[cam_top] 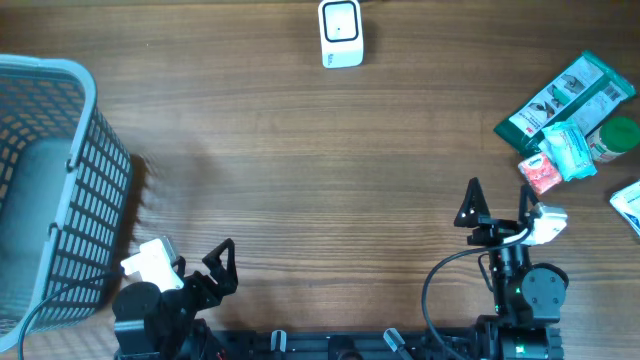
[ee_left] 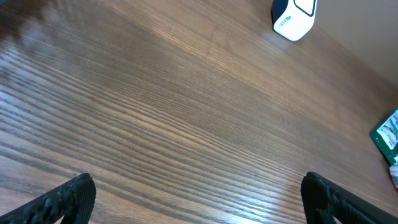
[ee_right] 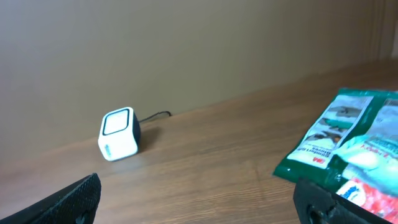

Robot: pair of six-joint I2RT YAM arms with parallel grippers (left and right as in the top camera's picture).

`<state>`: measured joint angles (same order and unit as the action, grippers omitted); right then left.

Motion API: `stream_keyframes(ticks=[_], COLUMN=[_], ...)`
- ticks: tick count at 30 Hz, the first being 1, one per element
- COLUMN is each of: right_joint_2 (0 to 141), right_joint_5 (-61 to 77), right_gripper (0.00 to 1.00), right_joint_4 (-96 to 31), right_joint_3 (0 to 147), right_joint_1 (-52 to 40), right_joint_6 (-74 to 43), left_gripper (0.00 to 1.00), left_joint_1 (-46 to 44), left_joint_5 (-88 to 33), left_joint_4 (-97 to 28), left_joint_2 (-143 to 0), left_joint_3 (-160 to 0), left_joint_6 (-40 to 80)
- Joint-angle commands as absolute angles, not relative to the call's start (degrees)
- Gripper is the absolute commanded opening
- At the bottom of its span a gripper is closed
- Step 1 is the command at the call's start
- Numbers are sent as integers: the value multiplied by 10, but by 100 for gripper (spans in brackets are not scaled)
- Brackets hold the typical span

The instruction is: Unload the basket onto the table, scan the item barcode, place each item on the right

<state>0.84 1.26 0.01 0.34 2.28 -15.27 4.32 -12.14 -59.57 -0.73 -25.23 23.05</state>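
Note:
The white barcode scanner (cam_top: 341, 32) stands at the far middle of the table; it also shows as the scanner (ee_left: 294, 17) in the left wrist view and the scanner (ee_right: 118, 134) in the right wrist view. The items lie in a heap at the far right: a green packet (cam_top: 565, 98), a teal and white pouch (cam_top: 570, 150), a small red packet (cam_top: 540, 172) and a green-capped bottle (cam_top: 612, 138). My right gripper (cam_top: 498, 205) hangs open just left of the heap, holding nothing. My left gripper (cam_top: 192, 265) is open and empty at the near left, over bare wood.
A grey-blue mesh basket (cam_top: 50, 190) fills the left edge, close to my left arm. Another white packet (cam_top: 628, 205) lies at the right edge. The green packet (ee_right: 339, 134) lies just beyond the right fingertip (ee_right: 323, 202) of my right gripper.

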Motion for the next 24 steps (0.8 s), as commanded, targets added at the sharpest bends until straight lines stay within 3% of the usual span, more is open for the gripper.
stream_keyframes(ticks=[1, 17, 24], right_joint_2=[2, 4, 4], right_joint_5=[15, 15, 15], right_gripper=[100, 100, 100], right_joint_4=[2, 2, 2], right_joint_3=[3, 3, 3], right_joint_1=[20, 21, 21], right_joint_6=[-120, -120, -120], left_gripper=[100, 100, 100], left_joint_1=[46, 46, 9], left_joint_5=[-130, -130, -139], left_joint_4=[-592, -591, -165], left_joint_2=[-4, -4, -2], left_joint_3=[-253, -253, -140], left_joint_6=[234, 234, 206])
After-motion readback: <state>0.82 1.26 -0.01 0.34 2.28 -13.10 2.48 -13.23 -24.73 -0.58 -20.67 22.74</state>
